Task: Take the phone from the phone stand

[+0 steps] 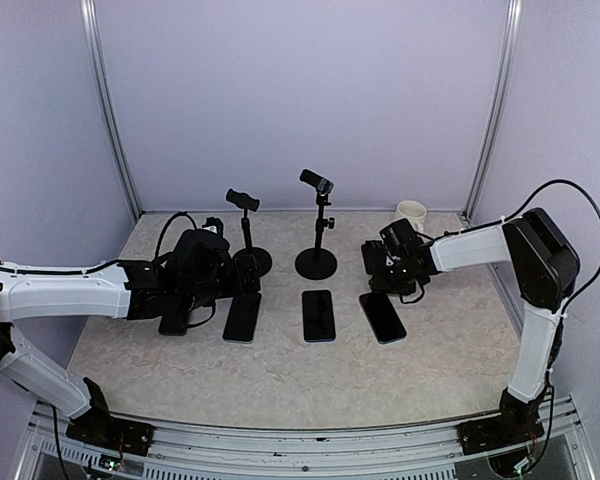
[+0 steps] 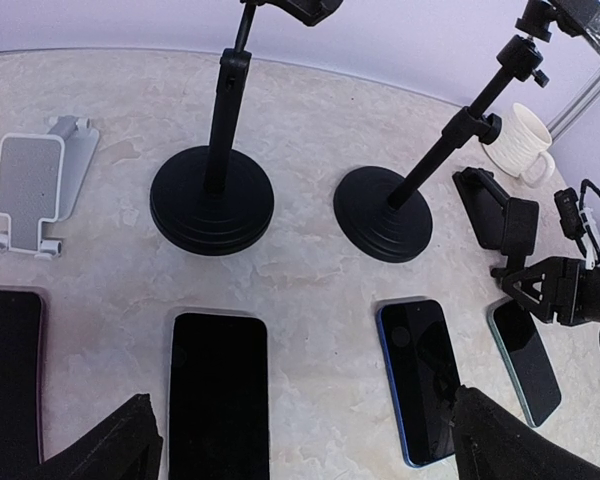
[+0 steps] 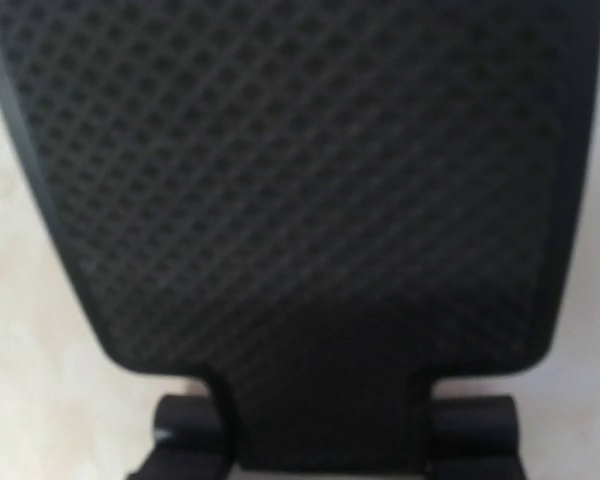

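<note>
Bending low over the tabletop [image 1: 280, 370] from the right side, my right arm [image 1: 470, 245] has its jaws right at the black phone stand [image 3: 300, 200], whose dimpled back plate fills the wrist view. My right jaws are part open. My left arm [image 1: 60, 292] lies stretched in from the left, left jaws spread wide, grasping nothing. The phone [image 1: 382, 317] lies flat, dark face up, just near of that stand, right of the middle phone [image 1: 318, 315].
</note>
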Action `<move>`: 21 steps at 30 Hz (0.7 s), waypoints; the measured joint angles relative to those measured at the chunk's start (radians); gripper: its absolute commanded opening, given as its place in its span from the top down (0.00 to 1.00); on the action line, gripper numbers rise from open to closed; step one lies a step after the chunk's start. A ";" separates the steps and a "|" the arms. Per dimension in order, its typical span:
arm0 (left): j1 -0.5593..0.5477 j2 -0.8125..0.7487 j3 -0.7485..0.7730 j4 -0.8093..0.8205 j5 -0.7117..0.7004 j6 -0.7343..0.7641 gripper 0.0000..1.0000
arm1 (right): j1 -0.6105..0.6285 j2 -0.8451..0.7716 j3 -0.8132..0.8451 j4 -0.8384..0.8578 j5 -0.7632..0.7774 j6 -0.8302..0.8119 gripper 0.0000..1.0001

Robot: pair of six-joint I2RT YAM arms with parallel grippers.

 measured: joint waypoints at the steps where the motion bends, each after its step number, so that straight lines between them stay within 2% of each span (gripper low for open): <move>1: 0.000 0.000 0.000 0.000 0.000 0.000 0.01 | -0.005 0.007 0.011 -0.004 -0.001 -0.005 0.45; 8: 0.000 0.000 0.000 0.000 0.001 0.001 0.01 | -0.019 0.012 0.031 -0.014 -0.032 -0.038 0.15; 13: 0.001 -0.003 0.000 0.000 0.008 0.001 0.01 | -0.009 -0.060 -0.031 -0.048 -0.053 -0.055 0.01; 21: 0.001 -0.004 0.000 0.000 0.019 0.002 0.01 | 0.051 -0.167 -0.109 -0.100 -0.056 -0.070 0.00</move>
